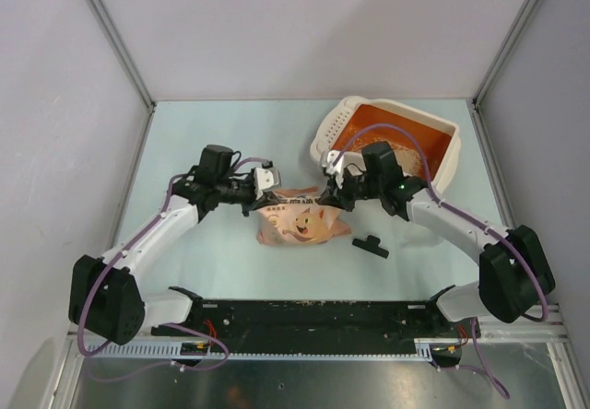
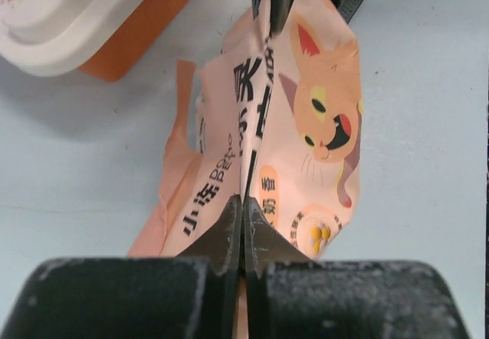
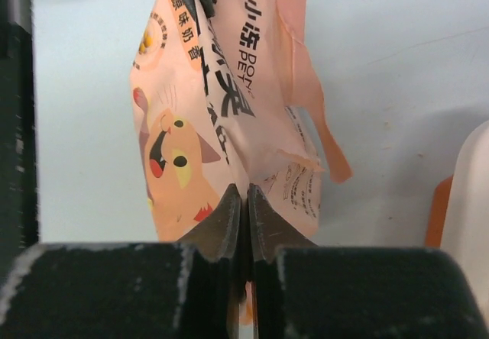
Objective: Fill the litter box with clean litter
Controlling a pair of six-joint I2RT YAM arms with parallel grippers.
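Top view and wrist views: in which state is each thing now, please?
Pink bag, crumpled, held at both ends, tear strip hanging.
Left pincer, shut on pink bag.
Right pincer, shut on pink bag.
Litter box, upright, orange floor showing.
Black part, lying loose.

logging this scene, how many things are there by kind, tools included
litter box: 1
pink bag: 1
small black piece: 1
tools: 2, left tool and right tool, both shut on the pink bag
total: 5
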